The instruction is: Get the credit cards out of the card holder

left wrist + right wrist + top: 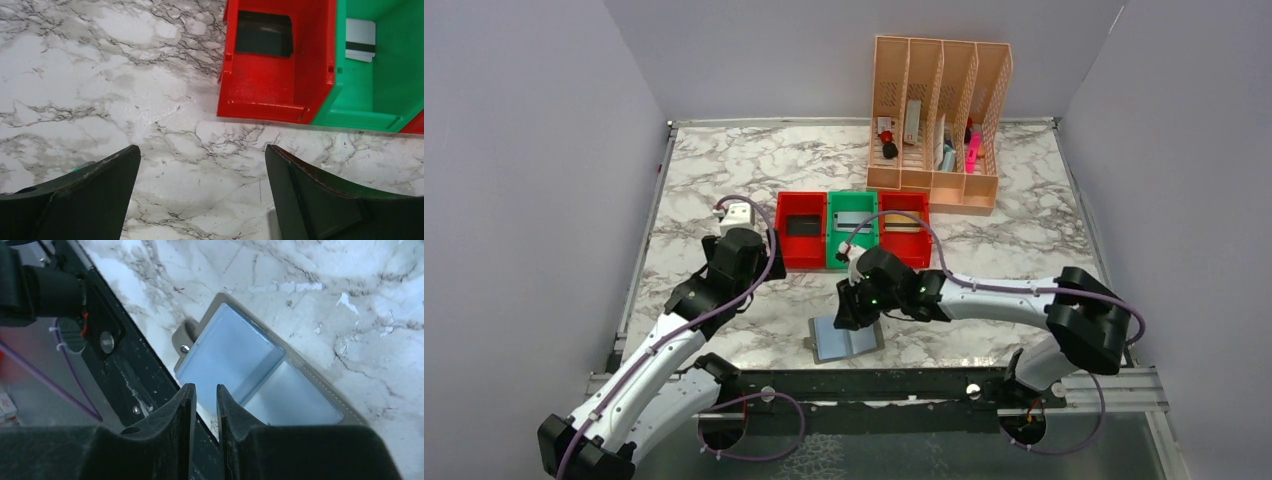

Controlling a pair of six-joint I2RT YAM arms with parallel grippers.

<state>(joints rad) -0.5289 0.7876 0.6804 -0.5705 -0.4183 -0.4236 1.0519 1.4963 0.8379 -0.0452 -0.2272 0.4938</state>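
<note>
The card holder (846, 340) lies open and flat on the marble table (714, 170), at the near edge, about in the middle. Its two light blue pockets face up. The right gripper (204, 390) hangs just over the far edge of the holder. Its two fingers are almost together, with only a thin gap, and nothing is in that gap. The left gripper (202, 150) is wide open and has hold of nothing. It hangs over bare table, just left of the left red bin (270, 85). The black card (264, 34) lies in that red bin. The silver-grey card (360, 40) lies in the green bin (395, 75) beside it. The gold-tan card (902, 224) lies in the right red bin (904, 245). A tall peach organiser (939, 120) stands at the far right.
</note>
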